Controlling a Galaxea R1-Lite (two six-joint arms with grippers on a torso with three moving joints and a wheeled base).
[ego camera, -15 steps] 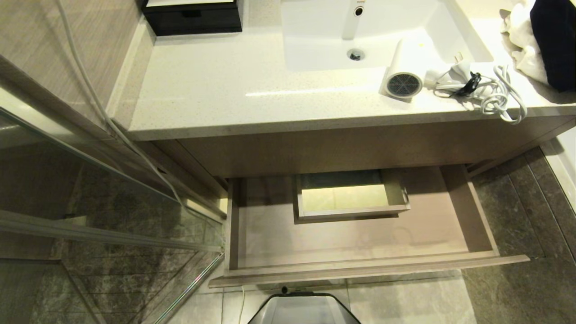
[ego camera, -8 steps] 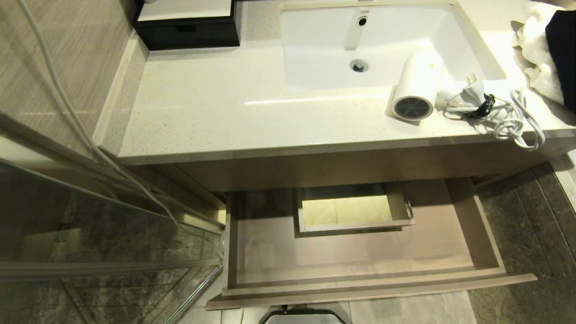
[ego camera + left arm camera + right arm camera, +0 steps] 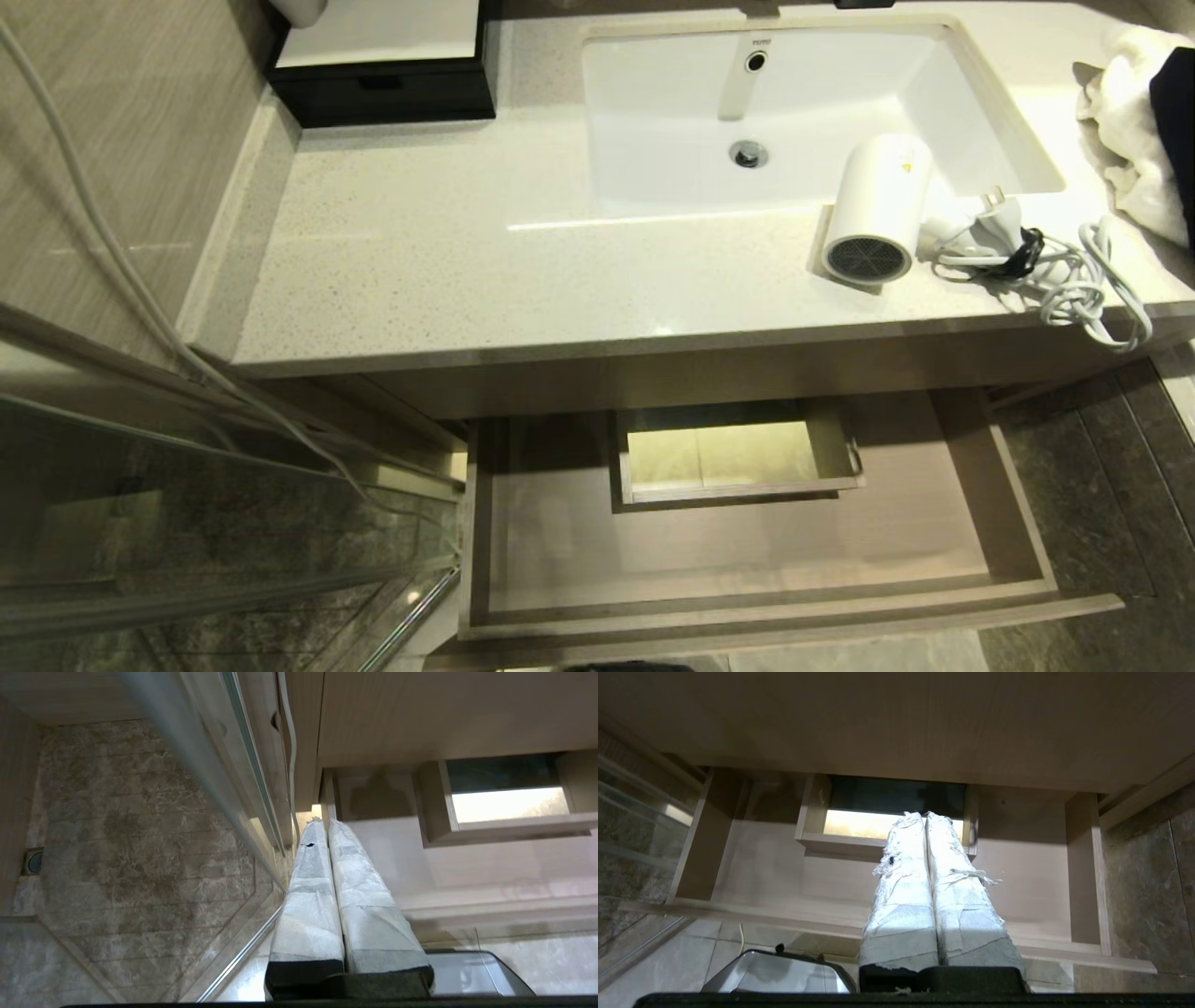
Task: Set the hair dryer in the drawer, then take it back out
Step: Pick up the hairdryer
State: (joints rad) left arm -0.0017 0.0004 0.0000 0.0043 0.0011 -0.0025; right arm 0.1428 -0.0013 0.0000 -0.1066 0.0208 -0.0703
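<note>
The hair dryer (image 3: 873,219) lies on the counter (image 3: 448,252), hands elsewhere.

Each hand, left (image 3: 327,826) and right (image 3: 924,816), has two long fingers wrapped in frayed white tape, on black bases.

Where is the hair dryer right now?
In the head view the hair dryer lies on the countertop at the sink's front right corner, its cord trailing right, above the open, empty drawer.
</note>
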